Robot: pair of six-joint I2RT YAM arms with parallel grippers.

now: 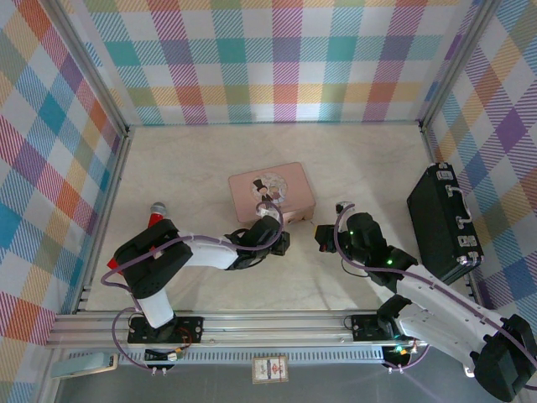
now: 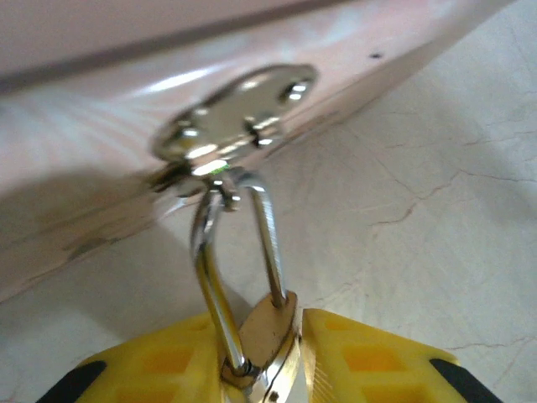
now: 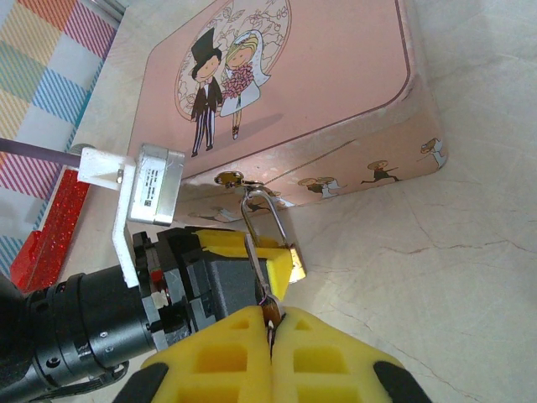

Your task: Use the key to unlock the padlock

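Note:
The padlock [image 2: 267, 323], brass body with a silvery shackle [image 2: 268, 227], hangs from the hasp [image 2: 239, 126] on the front of the pink tin [image 3: 294, 92]. My left gripper [image 2: 268, 353] is closing on its body, one yellow finger on each side. In the right wrist view the padlock [image 3: 298, 262] peeks out beside the left gripper's yellow fingers [image 3: 273, 252]. My right gripper [image 3: 271, 323] is shut on the head of the key [image 3: 258, 273], whose thin blade points up along those fingers. I cannot tell whether the tip is in the lock. From above, both grippers [image 1: 281, 242] [image 1: 321, 238] meet just in front of the tin [image 1: 270, 191].
A red toy microphone [image 1: 156, 217] lies left of the tin, by the left arm. A black case [image 1: 445, 222] stands at the right wall. Checked walls close in the table on three sides.

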